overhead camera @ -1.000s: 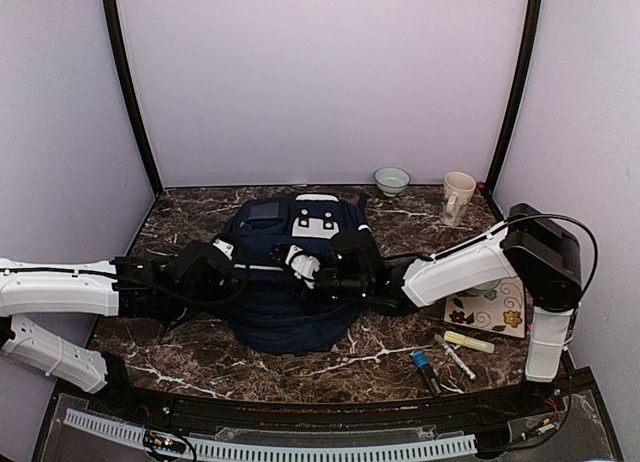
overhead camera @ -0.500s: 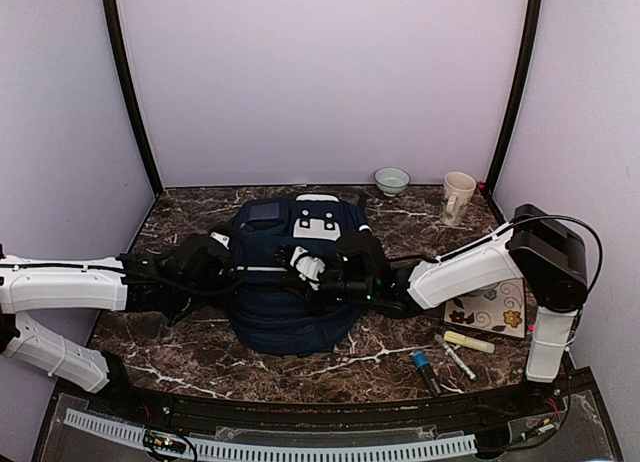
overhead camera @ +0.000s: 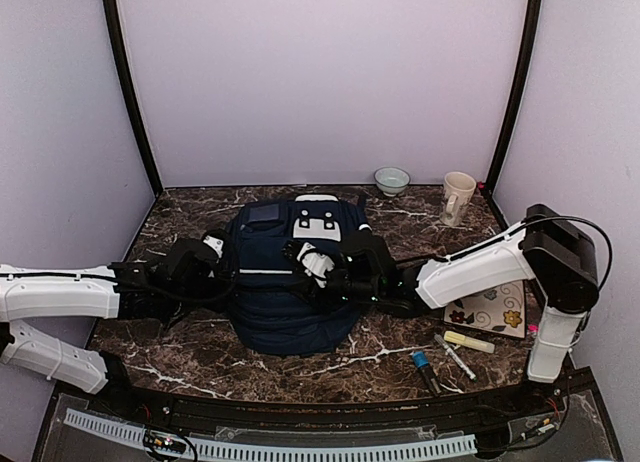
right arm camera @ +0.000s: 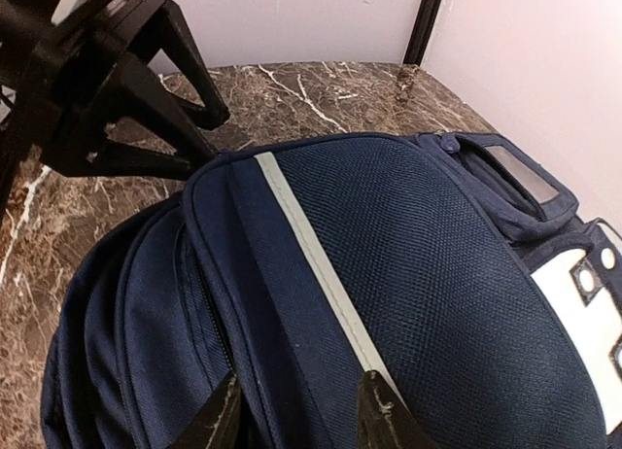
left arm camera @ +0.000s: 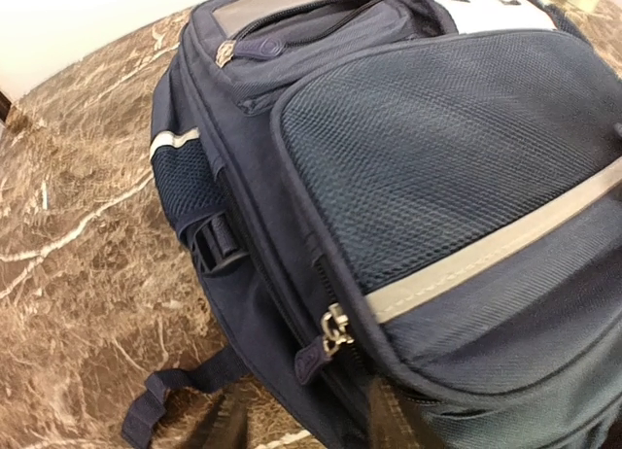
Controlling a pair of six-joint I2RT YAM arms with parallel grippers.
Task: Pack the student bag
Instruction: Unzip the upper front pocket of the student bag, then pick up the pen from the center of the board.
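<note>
From above, the student bag (overhead camera: pixel 282 317) lies flat on its back in the middle of the marble table (overhead camera: pixel 180 342), top end toward the far wall. The left gripper (overhead camera: pixel 222 267) sits at its left flank and the right gripper (overhead camera: pixel 303 269) over the front panel. A yellow highlighter (overhead camera: pixel 468 341), pens (overhead camera: pixel 455 357) and a blue-capped marker (overhead camera: pixel 424 371) wait near the right arm's base. They are likely the things to pack, and none is in the bag yet.

On the left wrist camera, the left gripper (left arm camera: pixel 308 425) has its fingers parted partway and grips nothing. The front pocket's metal zip pull (left arm camera: pixel 333 330) hangs just beyond them, near a side buckle (left arm camera: pixel 216 245).

On the right wrist camera, the right gripper (right arm camera: pixel 299 415) is likewise partly spread, with bag fabric beside the white stripe (right arm camera: pixel 313 247) showing between its tips. I see no pinch on it. The compartment zip (right arm camera: pixel 207 318) looks shut.

The step in hand seems to be opening a compartment. To do it well, the left fingers should advance squarely onto the small pull and close on the tab itself, not the mesh. The right should press or pinch the panel near the stripe, so the soft bag does not slide along with the zip.
</note>
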